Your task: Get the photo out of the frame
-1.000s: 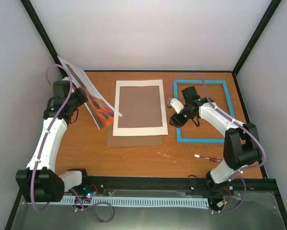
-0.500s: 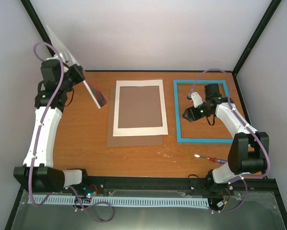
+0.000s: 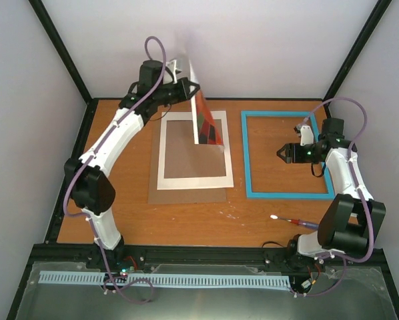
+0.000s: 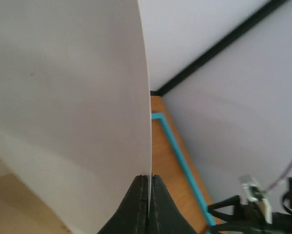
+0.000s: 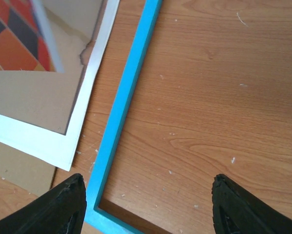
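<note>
My left gripper (image 3: pixel 188 87) is shut on a side edge of the photo (image 3: pixel 205 124), which hangs upright over the far side of the white mat. In the left wrist view the photo's white back (image 4: pixel 68 97) fills the left half, pinched between the closed fingertips (image 4: pixel 145 181). The empty light-blue frame (image 3: pixel 246 160) lies flat at the right. My right gripper (image 3: pixel 283 153) hovers open above the bare wood inside it. In the right wrist view the frame's edge (image 5: pixel 121 107) runs past the left fingertip (image 5: pixel 76 184), and the photo's orange chequers (image 5: pixel 14 39) show at the top left.
A white mat (image 3: pixel 194 179) lies on a brown backing board (image 3: pixel 186 195) in the middle of the table. A small red-handled tool (image 3: pixel 289 221) lies near the front right. Enclosure walls and black posts stand close behind and beside the table.
The left arm has swung the photo from the far left side to above the mat at the back centre. The right gripper has drawn back to the right across the frame.
</note>
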Action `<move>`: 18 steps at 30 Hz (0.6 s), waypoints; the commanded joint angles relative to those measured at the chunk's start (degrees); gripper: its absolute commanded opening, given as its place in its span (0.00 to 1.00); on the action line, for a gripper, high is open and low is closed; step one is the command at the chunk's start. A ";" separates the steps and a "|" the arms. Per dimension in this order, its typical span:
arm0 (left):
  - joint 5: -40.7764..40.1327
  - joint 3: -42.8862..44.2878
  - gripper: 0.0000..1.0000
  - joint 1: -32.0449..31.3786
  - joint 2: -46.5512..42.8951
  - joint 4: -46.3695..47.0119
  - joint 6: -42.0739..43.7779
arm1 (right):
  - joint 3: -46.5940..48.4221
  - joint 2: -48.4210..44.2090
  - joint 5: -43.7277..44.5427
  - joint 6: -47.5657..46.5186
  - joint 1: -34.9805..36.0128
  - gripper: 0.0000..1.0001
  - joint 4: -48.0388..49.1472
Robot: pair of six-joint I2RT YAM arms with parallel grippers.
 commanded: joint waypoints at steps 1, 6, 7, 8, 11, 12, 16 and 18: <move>9.03 11.80 0.01 -1.00 -0.67 1.81 -1.68 | 0.86 -3.69 -2.18 -0.42 -0.70 0.68 -1.86; 8.63 12.29 0.01 -0.91 -3.40 0.10 -2.11 | -0.22 -7.06 -2.67 0.52 -1.19 0.68 0.26; 8.03 11.00 0.01 -0.84 -3.94 -1.56 -2.15 | -0.57 -7.42 -3.08 0.64 -1.18 0.68 0.66; 7.95 8.66 0.01 -0.69 -5.00 -2.15 -2.33 | -0.95 -7.60 -3.45 0.60 -1.20 0.68 0.89; 8.19 -6.43 0.01 -0.23 -9.99 3.69 -5.91 | -2.25 -7.21 -4.46 0.07 -1.20 0.68 1.37; 8.41 -12.69 0.01 0.08 -11.88 6.55 -7.74 | -2.57 -6.86 -4.72 -0.16 -1.20 0.68 1.38; 12.22 -33.09 0.01 2.37 -16.10 17.08 -15.34 | -3.83 -5.31 -5.91 -0.97 -1.20 0.68 1.42; 13.62 -40.58 0.01 3.04 -16.46 19.96 -16.83 | -4.43 -4.75 -6.30 -1.25 -1.16 0.68 1.82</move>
